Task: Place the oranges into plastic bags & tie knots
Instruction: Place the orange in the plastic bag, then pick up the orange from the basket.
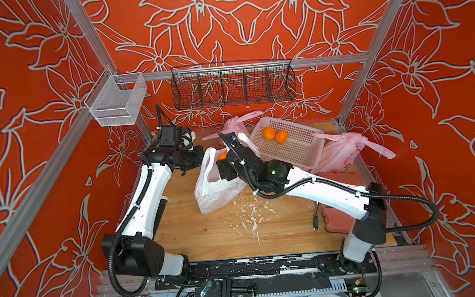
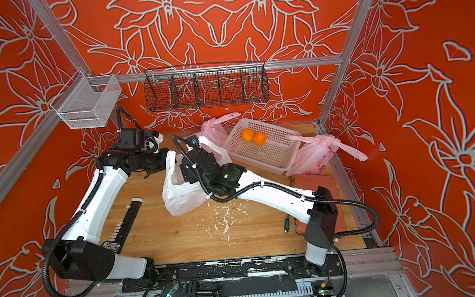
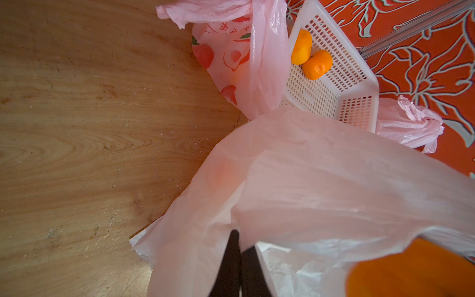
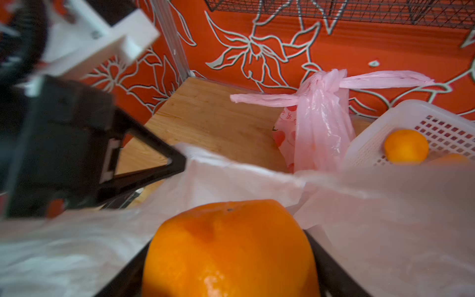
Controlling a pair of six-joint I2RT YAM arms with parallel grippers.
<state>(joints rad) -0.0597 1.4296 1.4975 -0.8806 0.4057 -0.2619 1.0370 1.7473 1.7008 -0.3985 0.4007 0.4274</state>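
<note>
Your left jaws clamp the thin white plastic bag (image 1: 211, 194). Your right jaws flank a round orange mandarin (image 4: 228, 246), grip unclear.

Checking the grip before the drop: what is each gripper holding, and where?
Left gripper pinches the white bag at its rim. An orange sits between the right gripper's jaws; grip unclear.
</note>
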